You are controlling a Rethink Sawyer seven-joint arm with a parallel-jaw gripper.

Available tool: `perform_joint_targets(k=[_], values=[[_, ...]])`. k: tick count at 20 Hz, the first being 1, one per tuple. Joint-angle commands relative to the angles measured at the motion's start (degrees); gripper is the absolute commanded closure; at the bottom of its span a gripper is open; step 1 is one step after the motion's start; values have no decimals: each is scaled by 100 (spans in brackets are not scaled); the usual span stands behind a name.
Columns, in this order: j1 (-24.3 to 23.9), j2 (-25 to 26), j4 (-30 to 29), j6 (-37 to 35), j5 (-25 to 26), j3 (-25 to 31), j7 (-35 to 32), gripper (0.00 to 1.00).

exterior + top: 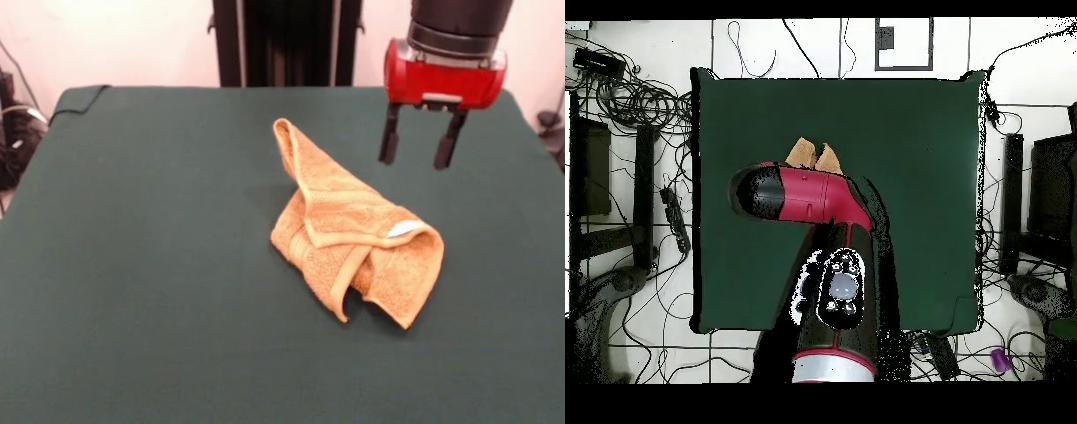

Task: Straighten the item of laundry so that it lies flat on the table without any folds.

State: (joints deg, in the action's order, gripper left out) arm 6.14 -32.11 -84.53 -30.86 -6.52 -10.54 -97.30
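The large dark green cloth-covered surface point(132, 309) carries the crumpled orange-tan terry towel point(353, 238) near its middle, folded over itself, its small white label point(405, 230) blank. The black-fingered claw point(421, 162) hangs open, empty, toward the far edge.

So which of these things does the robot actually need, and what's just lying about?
For the job:
- crumpled orange towel
- green table
- gripper, open, above the table and clear of the towel

Lying about:
- cables on the floor
- purple object on the floor
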Motion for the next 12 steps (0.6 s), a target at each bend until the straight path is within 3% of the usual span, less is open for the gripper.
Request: perform_joint_targets(k=[1,7,12], values=[[-181,153,84,-396,-160,459,-834,0],[-537,-57,-251,-157,-38,983,-189,0],[-571,-76,-268,-176,49,1031,-287,0]])
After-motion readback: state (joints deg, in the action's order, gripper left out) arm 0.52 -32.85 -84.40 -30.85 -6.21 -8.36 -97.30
